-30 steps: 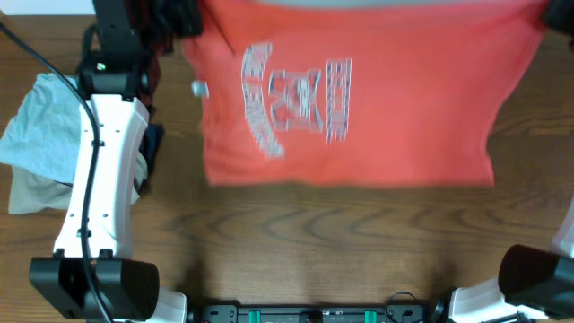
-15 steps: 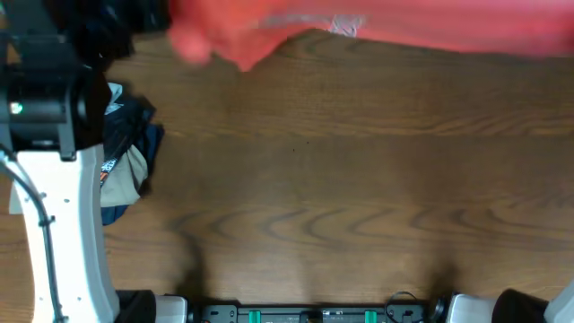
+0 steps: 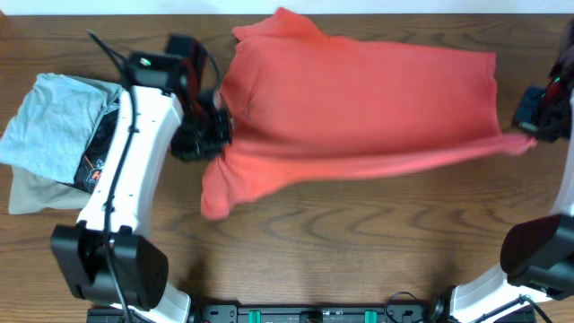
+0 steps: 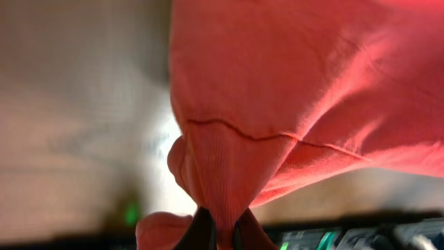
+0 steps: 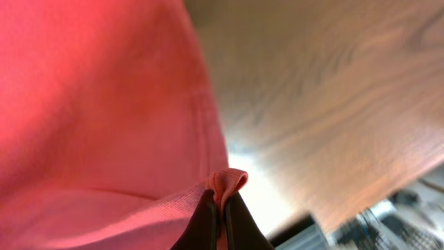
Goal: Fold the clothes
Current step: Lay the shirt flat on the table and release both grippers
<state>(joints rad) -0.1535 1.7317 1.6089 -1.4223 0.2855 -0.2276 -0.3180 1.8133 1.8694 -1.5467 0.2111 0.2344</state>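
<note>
Spanning left to right, red-orange T-shirt (left fingers and right fingers pinching its ends)

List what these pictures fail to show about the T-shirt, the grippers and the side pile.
- T-shirt: its underside, overhead; its own cloth covers it.
- Left gripper: finger bodies, left wrist view; cut off by the bottom edge.
- Right gripper: likewise, right wrist view; bottom edge.
- Folded pile: lower garments, overhead; the light blue shirt and left arm cover them.

No legible text on T-shirt
</note>
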